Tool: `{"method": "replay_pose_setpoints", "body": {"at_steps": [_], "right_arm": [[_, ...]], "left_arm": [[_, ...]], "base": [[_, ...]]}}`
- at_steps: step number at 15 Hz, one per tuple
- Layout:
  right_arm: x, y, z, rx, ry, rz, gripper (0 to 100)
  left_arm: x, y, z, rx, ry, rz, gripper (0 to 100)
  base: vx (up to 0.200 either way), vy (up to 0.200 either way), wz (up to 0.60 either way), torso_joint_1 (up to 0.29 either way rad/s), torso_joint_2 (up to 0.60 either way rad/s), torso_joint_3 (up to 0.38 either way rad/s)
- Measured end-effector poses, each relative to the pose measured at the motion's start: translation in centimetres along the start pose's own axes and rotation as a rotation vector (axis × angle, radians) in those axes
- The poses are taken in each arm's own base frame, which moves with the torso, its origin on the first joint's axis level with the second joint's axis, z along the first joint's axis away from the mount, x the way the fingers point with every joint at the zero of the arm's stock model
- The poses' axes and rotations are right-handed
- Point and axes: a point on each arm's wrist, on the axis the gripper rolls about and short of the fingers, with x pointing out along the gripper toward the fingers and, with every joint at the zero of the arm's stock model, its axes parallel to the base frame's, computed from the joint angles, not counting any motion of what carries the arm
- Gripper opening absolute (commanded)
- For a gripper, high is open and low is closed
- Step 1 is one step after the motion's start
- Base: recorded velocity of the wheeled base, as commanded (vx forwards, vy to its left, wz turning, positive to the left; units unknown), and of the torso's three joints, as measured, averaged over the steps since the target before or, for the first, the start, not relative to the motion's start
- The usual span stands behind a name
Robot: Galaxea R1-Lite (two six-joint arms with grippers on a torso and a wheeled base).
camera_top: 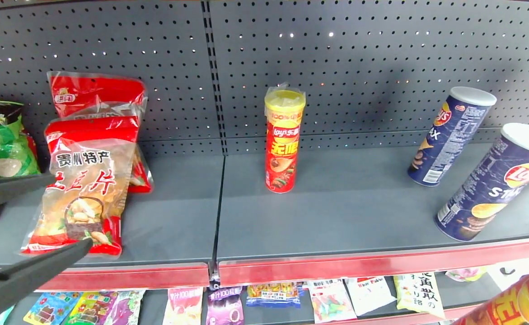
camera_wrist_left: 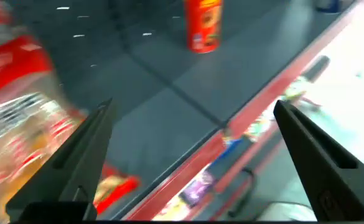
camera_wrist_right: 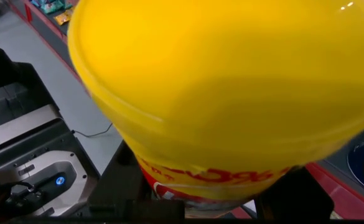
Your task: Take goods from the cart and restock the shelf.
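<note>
On the grey shelf board a red chip can with a yellow lid stands upright near the middle. It also shows far off as the red can. Two red snack bags lean at the left, one behind the other. My left gripper is open in front of the front bag. The bag lies mostly beside one finger, with nothing gripped. At the lower right, my right gripper is shut on another red and yellow chip can, whose yellow lid looms close.
Two blue chip cans stand at the right of the shelf. Green bags sit at the far left. A red price strip runs along the front edge. Small packets lie on the lower shelf. Bare board lies either side of the standing red can.
</note>
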Motion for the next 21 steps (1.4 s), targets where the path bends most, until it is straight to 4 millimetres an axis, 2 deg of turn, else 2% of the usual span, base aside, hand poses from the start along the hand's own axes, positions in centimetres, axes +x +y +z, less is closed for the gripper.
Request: {"method": "replay_pose_setpoints", "body": {"at_steps": [4,8,14,21], "right_arm": [[0.0,-0.1,0.5,-0.006,-0.013,-0.001,0],[0.1,-0.3,1.3,-0.012,-0.024,-0.002,0],[0.1,-0.3,1.2,-0.006,-0.019,-0.006,0],[0.2,-0.3,1.0,-0.002,-0.013,-0.017,0]], "left_arm": [[5.3,1.3,3.7,-0.002,0.005,-0.135,100],[12.3,1.9,5.7,0.002,0.026,-0.222,100],[20.6,2.7,5.4,0.012,0.033,-0.244,100],[26.1,3.6,5.3,0.018,0.021,-0.254,100]], "base": [[0.000,0.000,0.00,0.000,0.00,0.000],[0.000,0.000,0.00,0.000,0.00,0.000],[0.000,0.000,0.00,0.000,0.00,0.000],[0.000,0.000,0.00,0.000,0.00,0.000]]}}
